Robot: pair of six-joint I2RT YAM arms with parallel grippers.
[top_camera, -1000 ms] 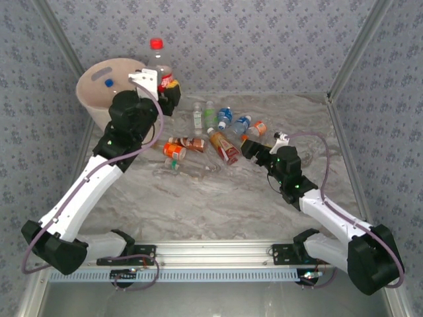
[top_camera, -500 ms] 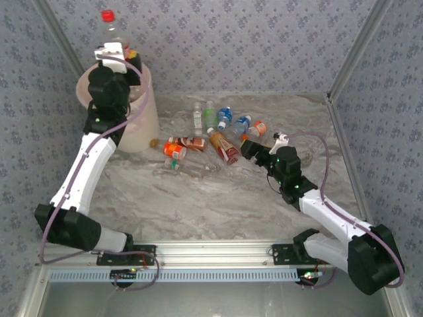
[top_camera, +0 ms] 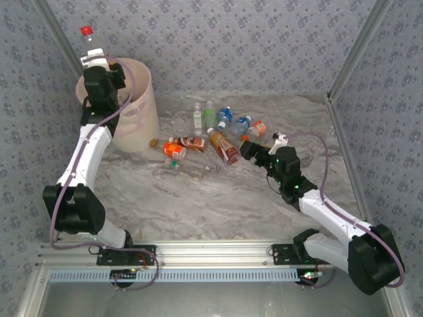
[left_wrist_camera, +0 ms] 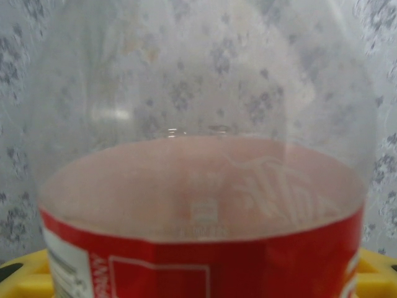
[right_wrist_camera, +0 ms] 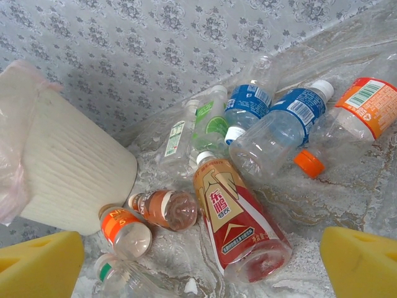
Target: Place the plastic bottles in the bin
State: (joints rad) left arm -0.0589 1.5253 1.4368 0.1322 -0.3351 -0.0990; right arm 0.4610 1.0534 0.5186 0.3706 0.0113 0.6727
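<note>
**Drop step: big bottle up at the bin**

Judged as the release stage for one bottle. Holding a large clear plastic bottle with a red cap and red label [top_camera: 87, 41] upright in the left hand [top_camera: 102, 67], clamped round the labelled body. Yellow pads [left_wrist_camera: 381, 273] at both sides of the label in the left wrist view. Raised at the far left rim of the tall round pale pink plastic bin [top_camera: 140, 105], cap well above it. Hard to tell from above whether fully over the opening or partly past the rim.

Calls next for making sure the base sits inside the rim line, then parting the fingers and letting go. Worth lowering a little first: a tall bottle, likely to tip, catch the edge or topple outside against the wall.

Hovering with the right hand [top_camera: 246, 148] spread wide, holding nothing, low and just beside the heap of small clear plastic bottles with coloured labels and caps [top_camera: 215, 132] lying on the grey marbled tabletop [top_camera: 218, 205]. Straight ahead between its own pads in the right wrist view: a red-labelled bottle with a white cap [right_wrist_camera: 234, 220], nearest and a fair next pick. Beyond that, blue-labelled bottles [right_wrist_camera: 291, 121] and an orange-capped bottle [right_wrist_camera: 350, 115]. Roughly ten lying outside the bin, so early in the job by this reckoning.
</note>
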